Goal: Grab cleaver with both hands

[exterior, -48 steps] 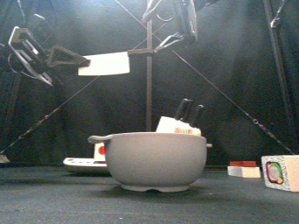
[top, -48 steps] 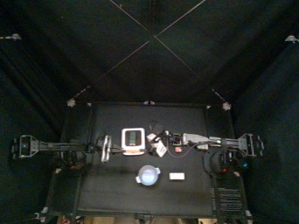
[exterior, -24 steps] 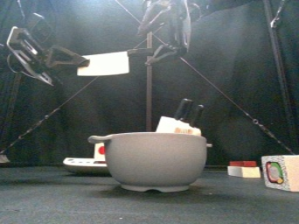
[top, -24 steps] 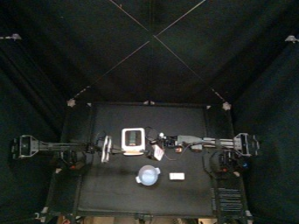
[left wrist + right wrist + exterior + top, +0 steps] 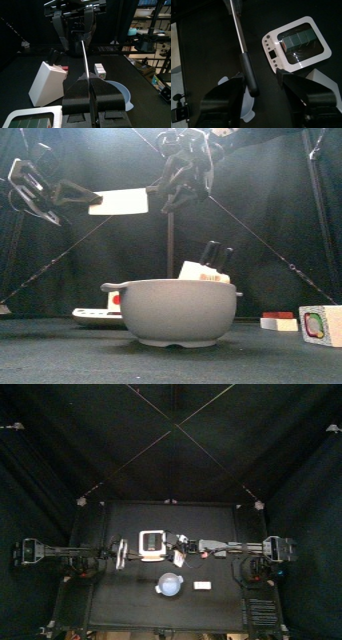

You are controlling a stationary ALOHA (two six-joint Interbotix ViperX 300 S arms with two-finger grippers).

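Hanging in the air high above the grey two-handled plastic bowl [image 5: 171, 313], and off toward the left arm's side of it, the broad pale-bladed cleaver with a black handle [image 5: 120, 200] lies roughly level. Its long axis runs from one arm to the other. The left pincer [image 5: 80, 194] is clenched on the far end of the blade, so the black handle [image 5: 250, 75] points at the right pincer [image 5: 177, 188], which is the nearer one to the free end.

Seen from the right wrist, the handle runs in between that pincer's two jaws. They stand well apart and are not closed on it, and the handle sits closer to one jaw than the other. Whether it touches that jaw cannot be told. By my reading, the coming move needs only a squeeze across the handle, with perhaps a small sideways correction to centre it first.

The handle looks smooth and narrow, so it could turn within the jaws.

Room is ample, as nothing stands near the cleaver at its height. Down on the black table [image 5: 54, 353], a white induction cooktop with a dark panel [image 5: 298, 47] sits behind the bowl, and a small colourful carton [image 5: 321, 325] sits off to the right arm's side of the bowl.
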